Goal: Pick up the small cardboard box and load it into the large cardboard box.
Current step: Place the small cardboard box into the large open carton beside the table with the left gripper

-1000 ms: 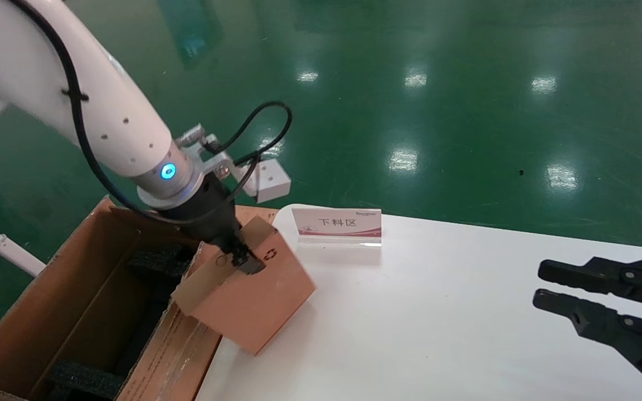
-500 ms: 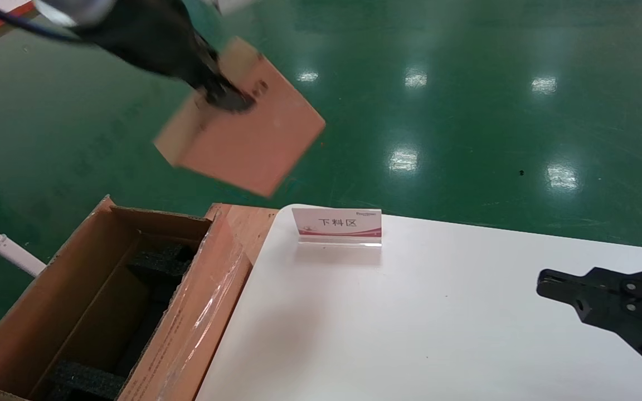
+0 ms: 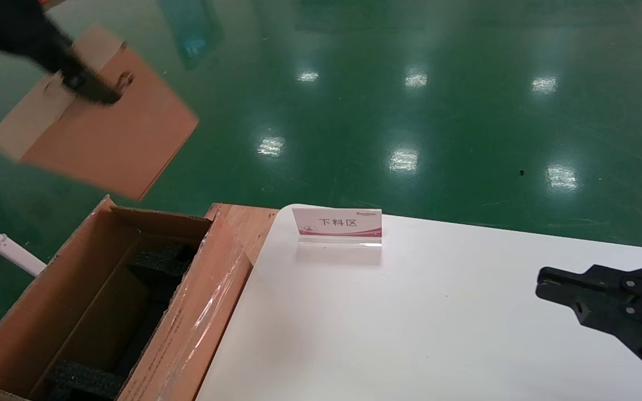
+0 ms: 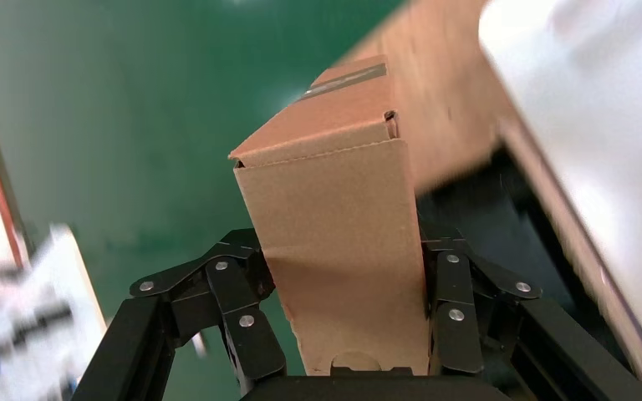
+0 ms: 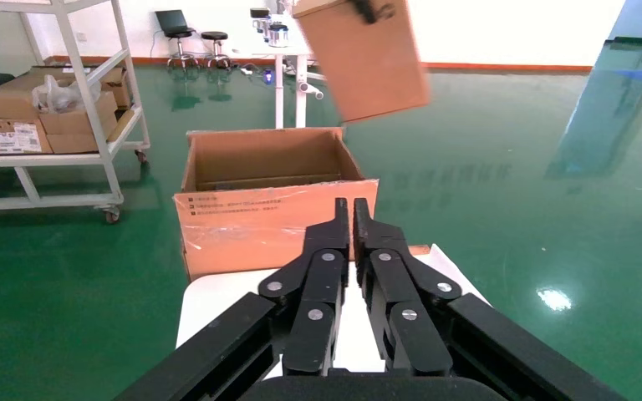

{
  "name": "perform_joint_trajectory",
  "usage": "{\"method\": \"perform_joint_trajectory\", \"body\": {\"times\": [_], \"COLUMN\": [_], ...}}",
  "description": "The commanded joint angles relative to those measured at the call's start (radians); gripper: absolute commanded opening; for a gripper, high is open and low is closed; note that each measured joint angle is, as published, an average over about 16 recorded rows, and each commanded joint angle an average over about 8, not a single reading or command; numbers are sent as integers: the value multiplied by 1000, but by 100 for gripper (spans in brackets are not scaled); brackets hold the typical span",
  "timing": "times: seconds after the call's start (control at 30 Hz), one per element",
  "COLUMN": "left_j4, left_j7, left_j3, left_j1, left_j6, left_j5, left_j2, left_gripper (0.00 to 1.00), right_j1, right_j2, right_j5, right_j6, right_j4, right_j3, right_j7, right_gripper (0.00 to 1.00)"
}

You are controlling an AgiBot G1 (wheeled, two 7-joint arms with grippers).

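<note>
My left gripper [image 3: 90,92] is shut on the small cardboard box [image 3: 109,139] and holds it tilted in the air, high over the floor beyond the far left corner of the large cardboard box [image 3: 198,312]. In the left wrist view the fingers [image 4: 456,309] clamp the small box [image 4: 334,225] by its two broad faces. The large box stands open at the table's left edge, with black foam [image 3: 156,259] inside and glossy tape on its near flap. In the right wrist view the small box [image 5: 368,58] hangs above the large box [image 5: 259,225]. My right gripper [image 3: 544,281] is shut and empty over the table's right side.
A small white and red sign [image 3: 336,225] stands at the far edge of the white table [image 3: 410,323]. Green floor lies all around. In the right wrist view a shelf cart [image 5: 50,109] with cartons stands behind the large box.
My left gripper lifted the small box from the table's left edge, then swung it left. My right gripper's fingers closed and it stayed over the right side of the table.
</note>
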Motion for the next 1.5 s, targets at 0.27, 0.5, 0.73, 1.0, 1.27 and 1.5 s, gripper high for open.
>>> {"method": "perform_joint_trajectory", "body": {"times": [0.27,0.5,0.73,1.0,1.27,1.5], "left_j4": [21,37,47,106,184,242], "left_j7": [-64,-84,-66,-33,9,46], "left_j3": [346,415,443,470,480,485], "left_j1": [-97,-83,-46,15,93,159], "left_j6": [-15,-42,-60,-95,-144,-170], "left_j5": [-162,-214,-204,-198,-205,-221], "left_j2": [23,-40,-108,-164,-183,-179], "left_gripper": [0,0,0,0,0,0], "right_j1": [0,0,0,0,1,1], "right_j2": [0,0,1,1,1,1], "right_j5": [0,1,1,1,2,2], "right_j6": [0,0,1,1,1,1], "right_j4": [0,0,0,0,0,0], "right_j3": [-1,-1,-1,-2,-2,-3], "right_j7": [0,-1,-1,-1,-1,-1], "right_gripper": [100,100,100,100,100,100]}}
